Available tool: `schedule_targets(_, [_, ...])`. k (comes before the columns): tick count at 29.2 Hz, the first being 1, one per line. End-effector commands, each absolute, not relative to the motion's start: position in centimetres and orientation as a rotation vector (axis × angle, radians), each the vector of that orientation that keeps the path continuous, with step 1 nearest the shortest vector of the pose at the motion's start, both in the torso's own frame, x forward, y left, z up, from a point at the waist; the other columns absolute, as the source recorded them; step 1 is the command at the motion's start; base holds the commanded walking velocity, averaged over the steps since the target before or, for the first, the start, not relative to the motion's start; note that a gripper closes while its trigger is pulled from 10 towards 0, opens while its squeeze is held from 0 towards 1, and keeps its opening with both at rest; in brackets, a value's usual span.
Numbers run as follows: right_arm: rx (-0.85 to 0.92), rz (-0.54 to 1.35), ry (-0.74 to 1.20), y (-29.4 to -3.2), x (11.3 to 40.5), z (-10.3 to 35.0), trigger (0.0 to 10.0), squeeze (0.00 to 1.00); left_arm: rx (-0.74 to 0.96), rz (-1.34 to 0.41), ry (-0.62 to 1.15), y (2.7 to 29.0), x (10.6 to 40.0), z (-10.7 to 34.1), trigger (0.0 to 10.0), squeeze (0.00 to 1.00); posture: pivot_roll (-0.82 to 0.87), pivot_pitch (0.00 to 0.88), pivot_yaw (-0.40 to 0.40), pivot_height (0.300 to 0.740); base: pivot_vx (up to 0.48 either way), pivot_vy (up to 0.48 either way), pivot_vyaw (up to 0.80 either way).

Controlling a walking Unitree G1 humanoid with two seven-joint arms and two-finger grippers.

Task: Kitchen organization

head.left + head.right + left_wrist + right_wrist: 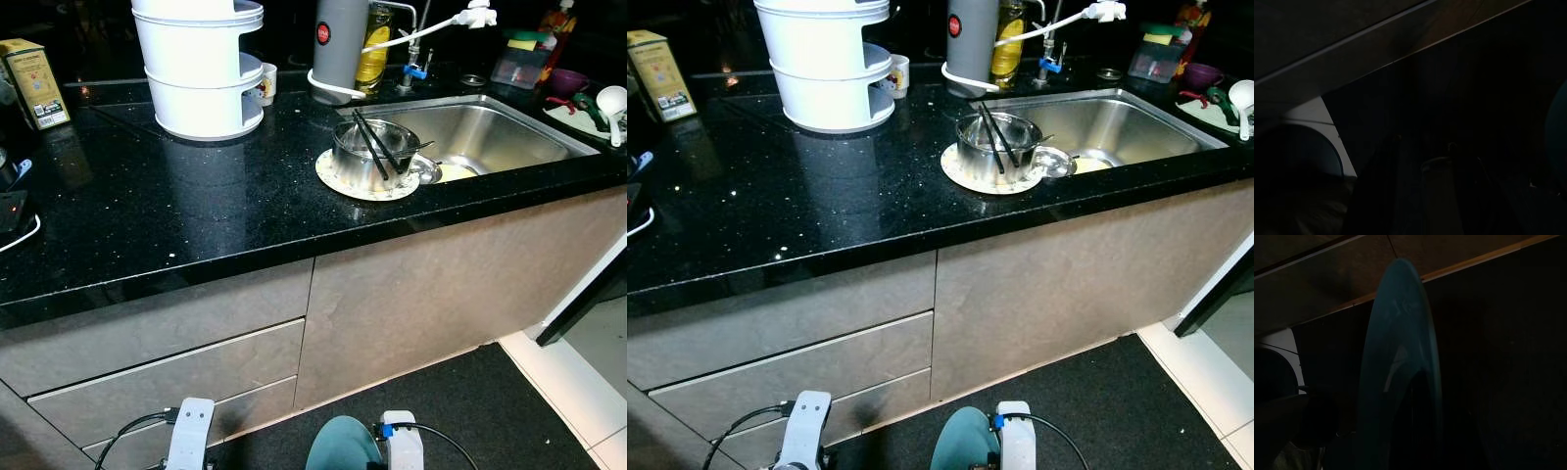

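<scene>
I stand before a black stone counter (176, 215) with both arms hanging low in front of the cabinet. My right gripper (1413, 440) is shut on a teal plate (1400, 357), held edge-on; the plate's rim (341, 446) shows between my two wrists. My left gripper (1425, 196) hangs in the shade, its two dark fingers (1378, 191) apart with nothing between them. On the counter by the sink (490, 137), a steel pot (370, 152) with black chopsticks rests on a round pale plate (343, 181).
A white stacked steamer (201, 69), a grey canister (340, 44) and a yellow box (32, 83) stand at the back. Right of the sink are a purple bowl (566, 80) and a white ladle (612, 103). Drawers (167, 382) face me; a dark mat (470, 411) covers the floor.
</scene>
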State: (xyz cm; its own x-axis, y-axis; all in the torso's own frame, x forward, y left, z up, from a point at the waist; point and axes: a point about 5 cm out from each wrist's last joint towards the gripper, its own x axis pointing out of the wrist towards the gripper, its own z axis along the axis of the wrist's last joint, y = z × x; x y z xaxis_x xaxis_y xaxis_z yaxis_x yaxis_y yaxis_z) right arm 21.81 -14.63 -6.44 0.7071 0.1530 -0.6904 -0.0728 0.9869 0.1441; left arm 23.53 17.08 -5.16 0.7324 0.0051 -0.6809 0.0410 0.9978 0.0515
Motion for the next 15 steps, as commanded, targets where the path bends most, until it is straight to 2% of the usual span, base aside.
schedule_targets(1, [0.106, 0.084, 0.835, -15.8, 20.6, -7.3, 10.0, 0.0, 0.067, -0.032, 0.765, 16.6, 23.0, -5.6, 10.0, 0.0, -0.01, 0.132, -0.058, 0.74, 0.0, 0.0, 0.0])
schedule_targets(5, [0.108, 0.085, 0.838, -15.8, 20.4, -7.4, 10.0, 0.0, 0.08, -0.032, 0.752, 16.4, 23.1, -5.5, 10.0, 0.0, -0.01, 0.154, -0.055, 0.74, 0.0, 0.0, 0.0])
schedule_targets(7, [0.114, 0.085, 0.839, -15.7, 20.0, -7.5, 10.0, 0.0, 0.097, -0.038, 0.733, 16.5, 23.0, -5.4, 10.0, 0.0, -0.01, 0.207, -0.045, 0.74, 0.0, 0.0, 0.0])
schedule_targets(15, [0.142, 0.072, 0.842, -15.4, 18.6, -8.1, 10.0, 0.0, 0.13, -0.036, 0.739, 17.3, 22.0, -5.8, 10.0, 0.0, -0.02, 0.289, -0.021, 0.74, 0.0, 0.0, 0.0])
